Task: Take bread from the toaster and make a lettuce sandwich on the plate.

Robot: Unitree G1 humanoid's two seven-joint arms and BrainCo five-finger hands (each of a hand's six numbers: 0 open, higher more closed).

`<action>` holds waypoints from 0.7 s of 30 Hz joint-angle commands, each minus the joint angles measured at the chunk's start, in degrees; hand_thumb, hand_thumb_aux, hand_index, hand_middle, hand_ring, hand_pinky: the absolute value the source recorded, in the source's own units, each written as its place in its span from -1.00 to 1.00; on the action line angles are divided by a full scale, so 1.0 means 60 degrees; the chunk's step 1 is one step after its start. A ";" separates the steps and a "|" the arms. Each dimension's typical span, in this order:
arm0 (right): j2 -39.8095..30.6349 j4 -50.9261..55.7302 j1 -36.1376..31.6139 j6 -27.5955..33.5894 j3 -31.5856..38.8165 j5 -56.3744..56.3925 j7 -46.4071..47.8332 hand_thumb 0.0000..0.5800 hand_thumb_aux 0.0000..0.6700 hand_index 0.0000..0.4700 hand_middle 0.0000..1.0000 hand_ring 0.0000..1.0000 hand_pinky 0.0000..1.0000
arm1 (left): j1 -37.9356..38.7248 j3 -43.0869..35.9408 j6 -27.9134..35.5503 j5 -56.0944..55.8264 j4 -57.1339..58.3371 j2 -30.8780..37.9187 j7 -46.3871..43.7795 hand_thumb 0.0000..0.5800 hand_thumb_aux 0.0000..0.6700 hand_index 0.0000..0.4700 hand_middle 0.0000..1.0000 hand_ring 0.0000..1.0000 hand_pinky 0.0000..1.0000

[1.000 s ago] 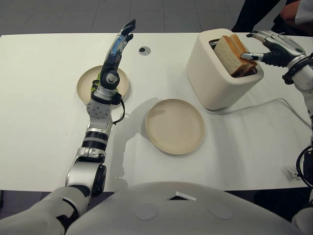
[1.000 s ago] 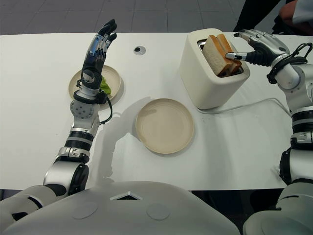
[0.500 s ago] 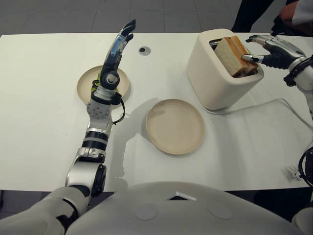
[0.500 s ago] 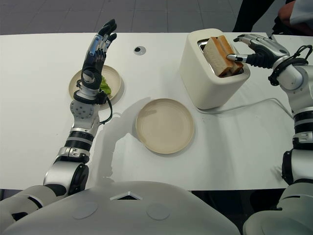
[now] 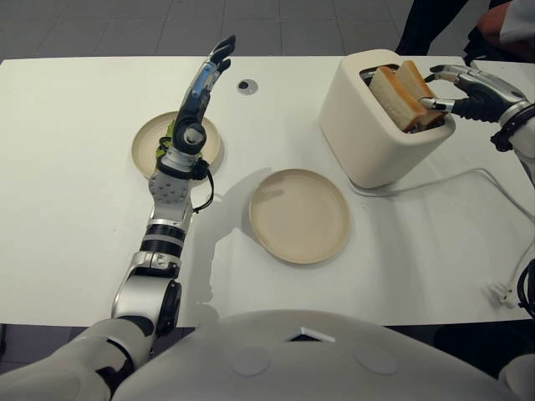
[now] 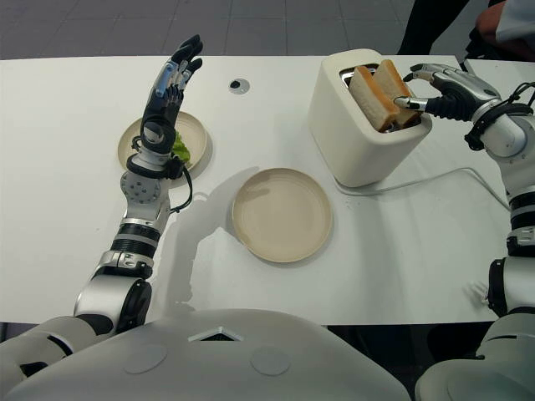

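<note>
A cream toaster stands at the back right with two bread slices sticking out of its slots. My right hand is at its right end, fingers spread at the edge of the rear slice, which stands a little higher than the front slice and leans away from it. An empty beige plate lies in the middle of the table. My left hand is raised with fingers straight, open, above a smaller plate that holds green lettuce.
The toaster's white cable runs along the table to a plug near the right front edge. A small round grommet sits at the back centre. A person is at the far right corner.
My right hand has drawn slightly right and the rear slice has shifted right and tilted away from the front slice. The left arm has stayed where it was.
</note>
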 commanded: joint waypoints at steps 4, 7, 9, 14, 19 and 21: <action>0.0271 -0.0373 0.0100 -0.0030 0.0676 -0.0365 0.0300 1.00 1.00 1.00 -0.67 -0.67 -0.67 | 0.0011 -0.0013 -0.0045 0.0119 0.0138 0.0063 -0.0018 -1.00 -1.00 -1.00 -1.00 -1.00 -1.00; 0.0397 -0.0861 -0.0264 -0.0326 0.0443 -0.0226 -0.0390 1.00 1.00 1.00 -0.04 -0.04 -0.04 | -0.0019 0.0003 -0.0078 0.0329 0.0149 0.0080 0.0077 -1.00 -1.00 -1.00 -1.00 -1.00 -1.00; 0.0499 -0.0876 -0.0558 -0.0395 0.0286 -0.0243 -0.0928 1.00 1.00 1.00 0.42 0.42 0.42 | -0.0099 0.0140 -0.0218 0.1142 0.0293 0.0232 0.0462 -1.00 -1.00 -1.00 -1.00 -1.00 -1.00; 0.0775 -0.1126 -0.0923 -0.0576 -0.0260 -0.0012 -0.1977 1.00 1.00 1.00 1.00 1.00 1.00 | -0.0354 0.0932 -0.0129 0.4081 0.0641 0.1396 0.2494 -1.00 -1.00 -1.00 -1.00 -1.00 -1.00; 0.1134 -0.1620 -0.1038 -0.0871 -0.1063 0.0956 -0.2266 1.00 1.00 1.00 1.00 1.00 1.00 | -0.0121 0.1165 0.0312 0.5282 -0.0358 0.2399 0.3528 -1.00 -1.00 -1.00 -1.00 -1.00 -1.00; 0.1266 -0.1826 -0.0963 -0.1010 -0.1331 0.1392 -0.2237 1.00 1.00 1.00 1.00 1.00 1.00 | 0.0005 0.1078 0.0501 0.5647 -0.0708 0.2750 0.3626 -1.00 -1.00 -1.00 -1.00 -1.00 -1.00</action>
